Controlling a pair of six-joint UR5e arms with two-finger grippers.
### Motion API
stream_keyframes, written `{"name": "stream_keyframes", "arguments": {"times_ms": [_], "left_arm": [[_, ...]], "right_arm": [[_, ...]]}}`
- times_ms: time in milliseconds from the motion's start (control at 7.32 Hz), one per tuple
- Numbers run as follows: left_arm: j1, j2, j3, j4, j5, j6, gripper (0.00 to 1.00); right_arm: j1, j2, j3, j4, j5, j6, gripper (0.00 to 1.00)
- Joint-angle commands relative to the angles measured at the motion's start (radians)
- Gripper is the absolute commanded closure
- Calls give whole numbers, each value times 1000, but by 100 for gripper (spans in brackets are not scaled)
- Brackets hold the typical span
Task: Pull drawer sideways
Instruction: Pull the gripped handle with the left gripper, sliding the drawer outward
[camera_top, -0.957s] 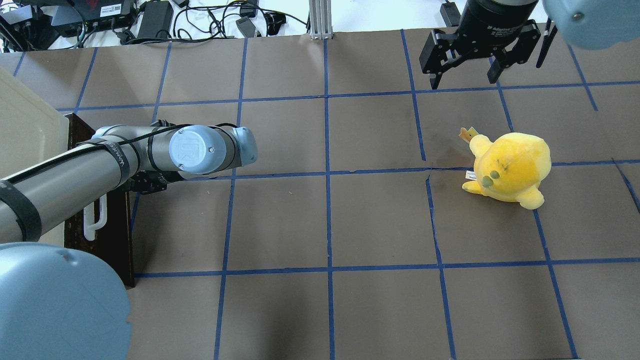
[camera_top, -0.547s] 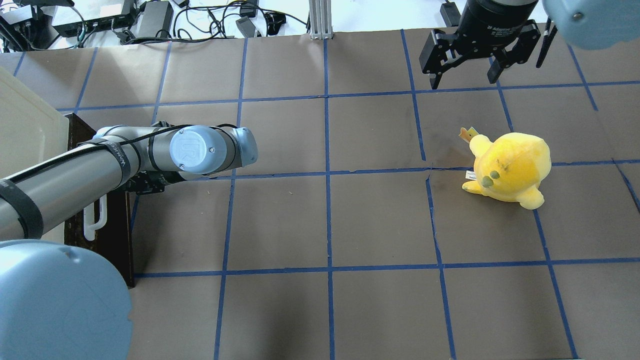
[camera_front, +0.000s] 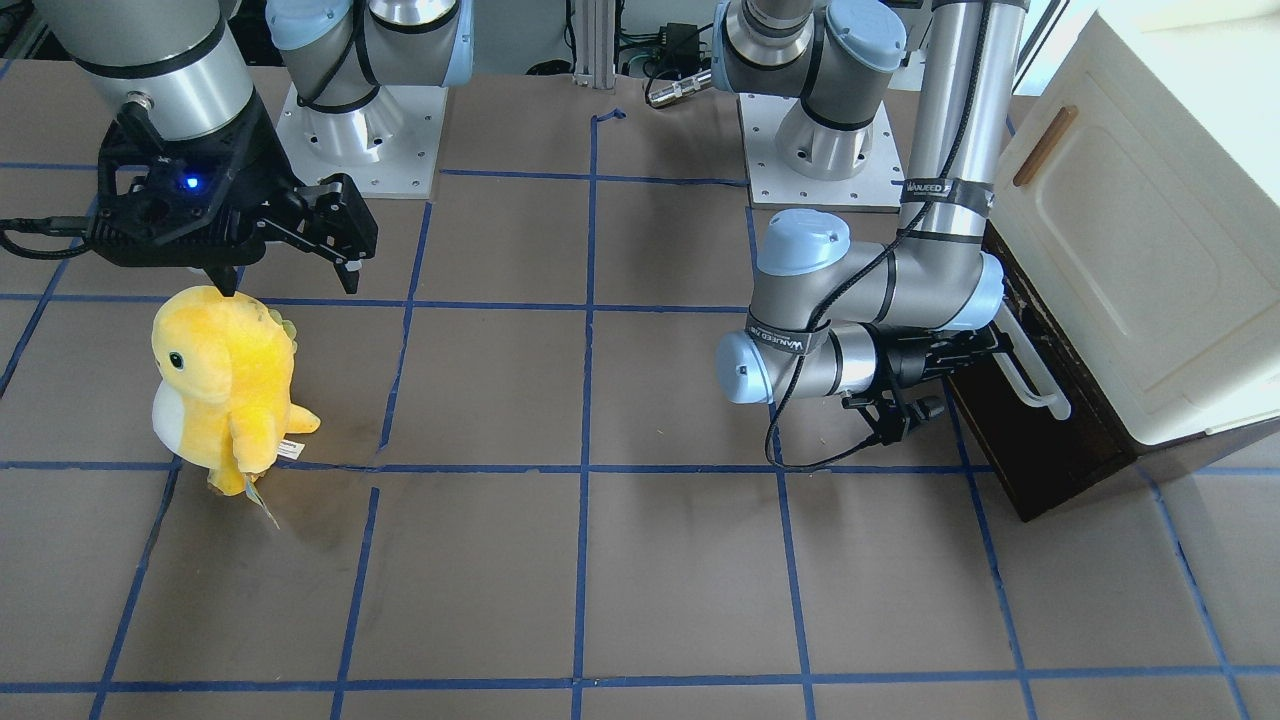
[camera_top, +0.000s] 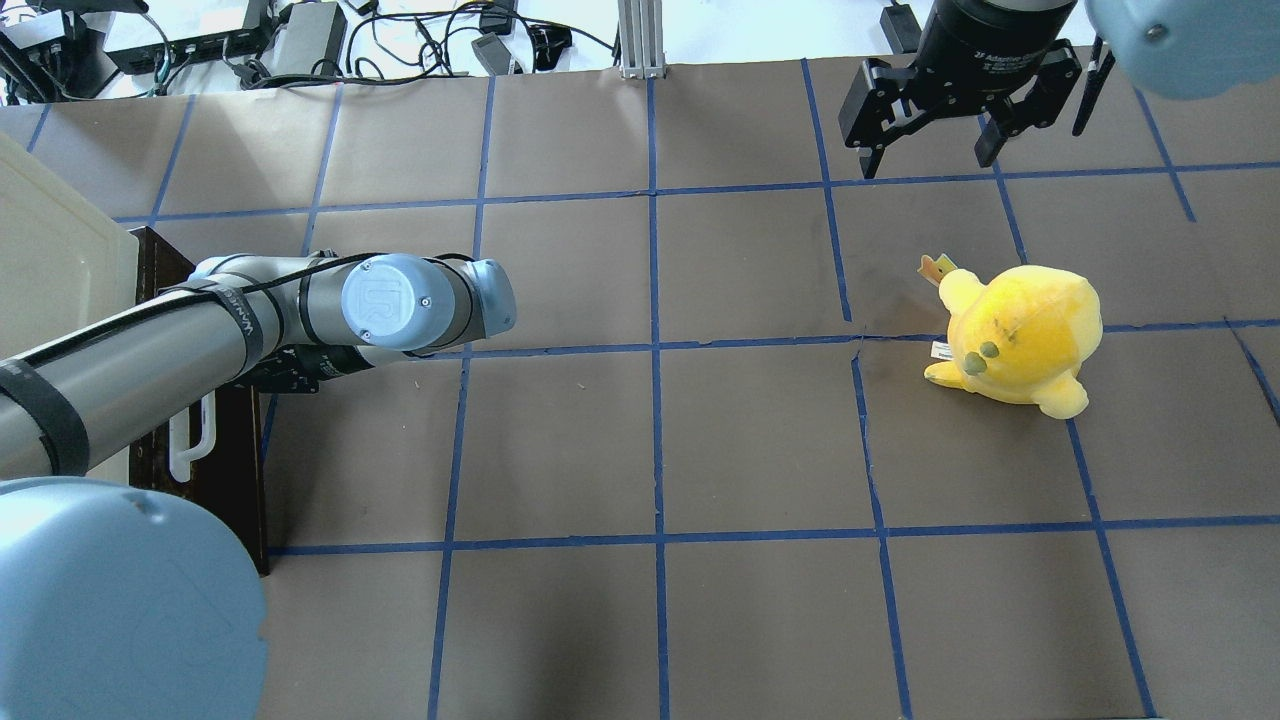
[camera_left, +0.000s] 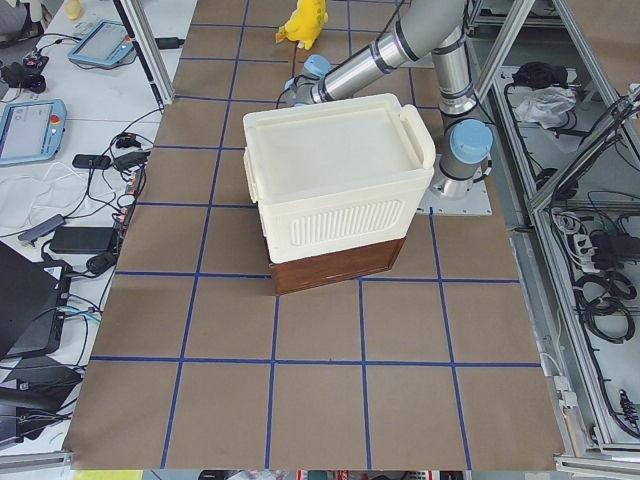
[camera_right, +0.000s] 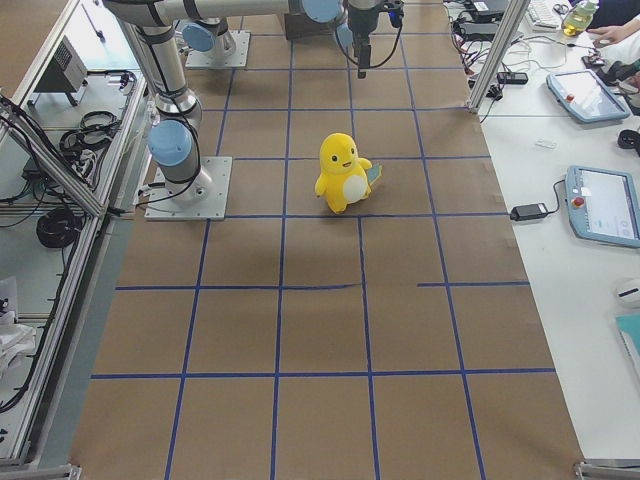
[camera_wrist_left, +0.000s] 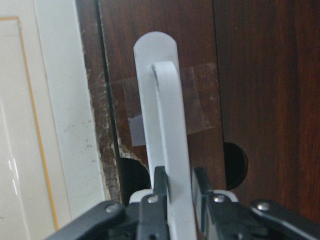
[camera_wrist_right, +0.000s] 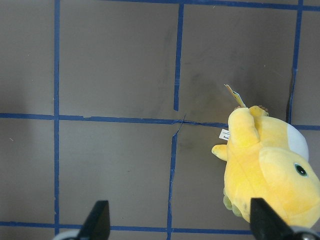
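**L gripper clamped on drawer handle, R gripper idle & open**

From my L wrist cam, the left gripper (camera_wrist_left: 177, 187) is closed on the white bar handle (camera_wrist_left: 165, 130). One finger (camera_wrist_left: 160, 186) presses each side of the bar, near its lower end as that view frames it. Behind the bar is the dark brown front of the drawer (camera_wrist_left: 250, 75), w/ a strip of clear tape across the wood and a chipped edge where it meets the cream panel (camera_wrist_left: 60, 125).

In the front cam, the left gripper (camera_front: 990, 345) comes in level from the table side, wrist bent, forearm running back to the base. The drawer (camera_front: 1040, 440) sits on the table on the robot's L, low under the cream cabinet (camera_front: 1140, 250), front facing table centre. Can't tell from here how far out it is, if at all.

The right gripper (camera_top: 925, 160) hangs above the far side of the table (camera_top: 760, 440), jaws spread wide, holding nothing. In the R wrist cam both fingertips (camera_wrist_right: 97, 220) frame brown paper, blue tape lines & the edge of a plush toy. The yellow plush toy (camera_top: 1020, 340) stands near it, not touching.
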Motion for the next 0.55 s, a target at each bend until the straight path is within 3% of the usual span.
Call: {"name": "stream_keyframes", "arguments": {"times_ms": [0,410], "left_arm": [[-1,6,2,-8,-1,0,84],[-7,14,4,-10,-1,0,84]], "right_arm": [[0,0,0,0,0,0,0],[0,0,0,0,0,0,0]]}}
